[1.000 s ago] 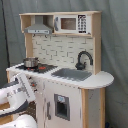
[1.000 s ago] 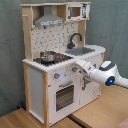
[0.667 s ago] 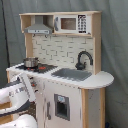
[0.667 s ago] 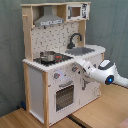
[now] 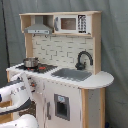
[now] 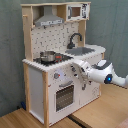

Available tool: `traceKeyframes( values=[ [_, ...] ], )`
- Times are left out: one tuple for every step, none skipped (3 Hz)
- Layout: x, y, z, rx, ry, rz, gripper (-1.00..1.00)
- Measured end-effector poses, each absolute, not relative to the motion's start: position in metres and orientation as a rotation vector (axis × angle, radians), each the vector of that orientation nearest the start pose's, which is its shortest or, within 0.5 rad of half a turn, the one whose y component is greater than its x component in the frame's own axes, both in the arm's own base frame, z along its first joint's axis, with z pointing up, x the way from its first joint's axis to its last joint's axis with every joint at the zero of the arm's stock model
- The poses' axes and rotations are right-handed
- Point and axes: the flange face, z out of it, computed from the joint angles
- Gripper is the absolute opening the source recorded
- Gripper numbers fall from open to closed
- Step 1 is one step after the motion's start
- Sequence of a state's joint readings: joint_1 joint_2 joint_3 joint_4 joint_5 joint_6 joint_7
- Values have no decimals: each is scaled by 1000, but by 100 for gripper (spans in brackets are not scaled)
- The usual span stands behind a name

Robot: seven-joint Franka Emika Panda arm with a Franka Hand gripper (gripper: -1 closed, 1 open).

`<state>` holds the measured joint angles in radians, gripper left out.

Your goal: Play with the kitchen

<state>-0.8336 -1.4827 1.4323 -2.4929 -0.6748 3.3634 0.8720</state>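
Kitchen (image 6: 55, 75) upright, tool (image 6: 76, 65) at its front edge (finger state unclear), arm (image 5: 15, 95) cropped.

A grey curtain (image 5: 114, 45) hung in soft folds across the whole backdrop in both exterior views, evenly lit. In the second exterior view, pale wooden boards (image 6: 20, 119) formed the floor.

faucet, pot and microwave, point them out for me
faucet (image 5: 83, 59), first exterior view, on its curved black neck
pot (image 6: 48, 56), second exterior view, on its metal side
microwave (image 5: 70, 23), first exterior view, on its door
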Motion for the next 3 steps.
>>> traceKeyframes(
  values=[
    [344, 353, 340, 1575, 1035, 1405, 100],
    [344, 353, 341, 1575, 1033, 1405, -100],
    [345, 355, 344, 1494, 1095, 1344, -100]
  ],
)
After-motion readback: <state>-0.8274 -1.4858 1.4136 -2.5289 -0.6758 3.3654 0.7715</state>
